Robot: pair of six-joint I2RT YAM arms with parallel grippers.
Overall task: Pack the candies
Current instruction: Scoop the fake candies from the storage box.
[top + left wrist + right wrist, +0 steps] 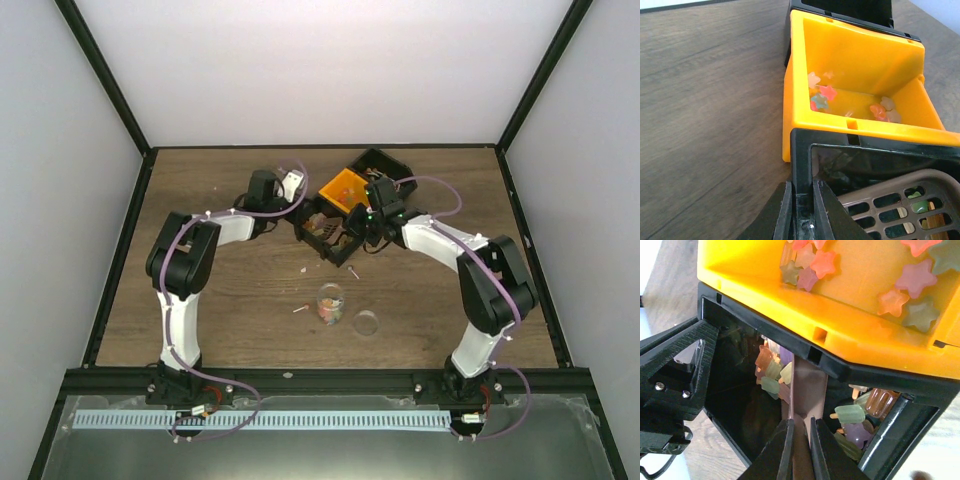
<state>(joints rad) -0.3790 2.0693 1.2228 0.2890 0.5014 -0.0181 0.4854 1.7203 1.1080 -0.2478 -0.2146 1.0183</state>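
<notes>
Right wrist, right end effector (pixel 801 426) clenched on brown basket wall (pixel 807 385), candies (pixel 771 372) just beyond, inside black bin (pixel 765 335)

Table (pixel 200 300): bins (pixel 340 188), cup (pixel 330 303), lid (pixel 366 323), candies (pixel 300 308)

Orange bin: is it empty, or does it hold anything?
Not empty. The orange bin holds a few star-shaped candies on its floor, as both wrist views show.

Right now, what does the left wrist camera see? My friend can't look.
The left end effector pinches the rim of a black bin; just beyond sits an orange bin holding a few star-shaped candies. A brown slotted piece lies in the black bin, all on a wooden table.
</notes>
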